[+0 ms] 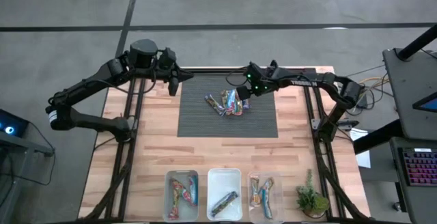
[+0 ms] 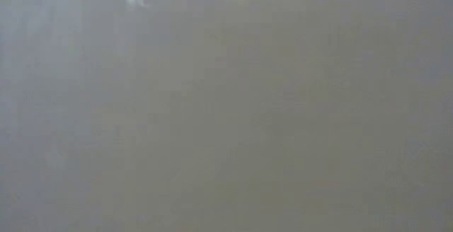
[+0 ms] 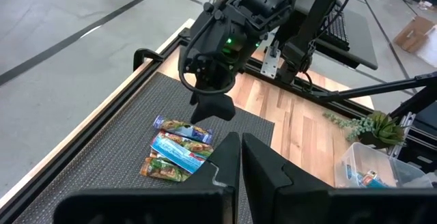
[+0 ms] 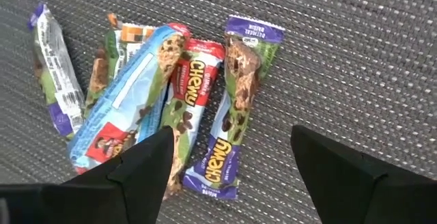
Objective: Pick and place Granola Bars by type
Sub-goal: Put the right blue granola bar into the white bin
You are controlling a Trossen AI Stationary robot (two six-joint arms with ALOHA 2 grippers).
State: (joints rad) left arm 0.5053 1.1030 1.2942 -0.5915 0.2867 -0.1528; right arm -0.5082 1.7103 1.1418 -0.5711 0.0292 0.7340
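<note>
Right claw [image 1: 244, 95] hangs spread wide just above the pile of Granola Bars [image 4: 164, 94] on the dark mat [image 1: 198, 118], touching none. Left claw [image 3: 240, 157], fingers pressed together, waits near the mat's far corner. More bars lie in three clear bins [image 1: 224, 176] along the table [image 1: 150, 149] edge.

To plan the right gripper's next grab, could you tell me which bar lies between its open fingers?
The purple-wrapped bar at the pile's edge lies between the right gripper's fingers; the others sit off to one side.

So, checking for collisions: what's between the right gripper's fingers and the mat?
Right wrist view: the open right gripper hangs over a purple bar on the mat.
</note>
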